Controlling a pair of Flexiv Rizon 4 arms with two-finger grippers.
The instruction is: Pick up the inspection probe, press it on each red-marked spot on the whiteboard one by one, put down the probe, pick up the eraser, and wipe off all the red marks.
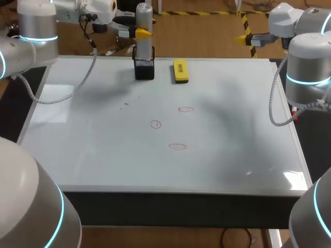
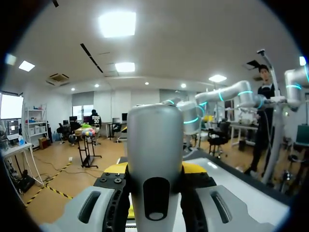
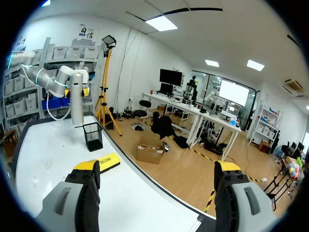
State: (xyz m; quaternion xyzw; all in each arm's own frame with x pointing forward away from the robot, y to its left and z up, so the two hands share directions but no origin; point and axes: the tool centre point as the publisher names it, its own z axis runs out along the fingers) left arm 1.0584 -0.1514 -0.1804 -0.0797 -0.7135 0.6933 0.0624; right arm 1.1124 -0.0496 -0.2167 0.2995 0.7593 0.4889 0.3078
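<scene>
A grey cylindrical probe (image 1: 144,49) stands upright at the back of the whiteboard (image 1: 93,150), with my left gripper (image 1: 143,33) shut on it. Its lower end is at the rim of a black mesh holder (image 1: 144,70); I cannot tell whether it is inside. In the left wrist view the probe (image 2: 154,154) fills the gap between the yellow-tipped fingers (image 2: 117,168). A yellow eraser (image 1: 180,71) lies right of the holder. Three red circles (image 1: 185,109), (image 1: 155,124), (image 1: 177,146) mark the board's middle. My right gripper (image 3: 157,166) is open and empty, off the board's back right corner (image 1: 253,39).
From the right wrist the probe (image 3: 76,99), holder (image 3: 92,137) and eraser (image 3: 108,162) line up along the board's far edge. A small dark speck (image 1: 125,104) sits left of the circles. My right arm (image 1: 307,72) stands past the right edge.
</scene>
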